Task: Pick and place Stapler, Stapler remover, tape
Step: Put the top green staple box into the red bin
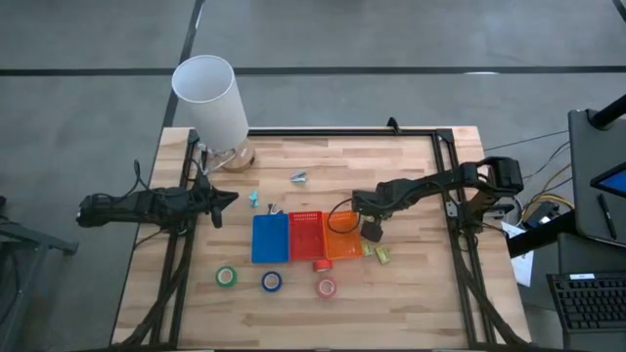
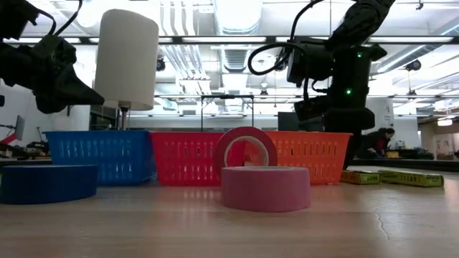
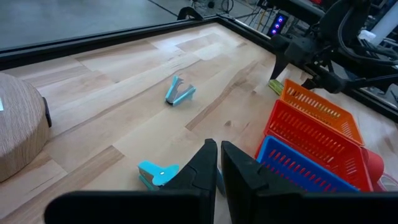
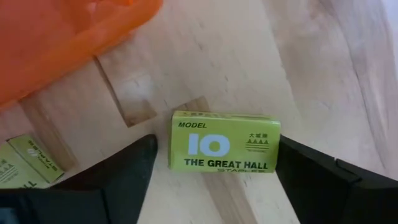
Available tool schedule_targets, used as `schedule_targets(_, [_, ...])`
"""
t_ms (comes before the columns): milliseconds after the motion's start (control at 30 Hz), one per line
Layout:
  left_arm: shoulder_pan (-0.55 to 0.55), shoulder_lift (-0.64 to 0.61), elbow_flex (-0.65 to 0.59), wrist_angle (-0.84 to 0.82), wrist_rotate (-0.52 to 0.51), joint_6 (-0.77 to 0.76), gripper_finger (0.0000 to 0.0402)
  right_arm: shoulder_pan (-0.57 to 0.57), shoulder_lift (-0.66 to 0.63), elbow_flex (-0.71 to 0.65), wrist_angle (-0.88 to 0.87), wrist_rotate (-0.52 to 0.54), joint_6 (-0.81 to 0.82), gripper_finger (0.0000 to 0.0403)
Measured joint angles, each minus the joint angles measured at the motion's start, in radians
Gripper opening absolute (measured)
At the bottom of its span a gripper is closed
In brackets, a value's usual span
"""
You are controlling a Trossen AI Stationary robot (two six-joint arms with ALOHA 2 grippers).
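Three tape rolls lie flat near the table's near edge: green (image 1: 226,277), blue (image 1: 271,282) and pink (image 1: 326,286). A red roll (image 2: 246,147) stands on its edge behind the pink one. Two small blue claw-shaped pieces (image 3: 179,91) (image 3: 158,173) lie on the wood. My right gripper (image 4: 217,180) is open just right of the orange basket (image 1: 341,235). Its fingers stand on either side of a yellow-green staple box (image 4: 225,142) that lies flat on the table. My left gripper (image 3: 219,149) is shut and empty, above the table's left part, near the nearer blue piece.
Blue (image 1: 270,238), red (image 1: 306,236) and orange baskets stand side by side mid-table. A second yellow-green box (image 4: 28,163) lies close by. A tall white cylinder (image 1: 210,98) on a round wooden base (image 3: 18,134) stands at the far left. A dark frame rims the table.
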Motion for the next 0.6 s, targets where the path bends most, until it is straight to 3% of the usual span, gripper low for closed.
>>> schedule_targets(300, [0.000, 0.000, 0.000, -0.003, 0.000, 0.000, 0.0026, 0.000, -0.020, -0.004, 0.006, 0.005, 0.006, 0.0223])
schedule_targets(600, [0.000, 0.000, 0.000, -0.004, 0.000, 0.000, 0.0026, -0.002, -0.079, -0.002, -0.023, 0.014, 0.077, 0.0232])
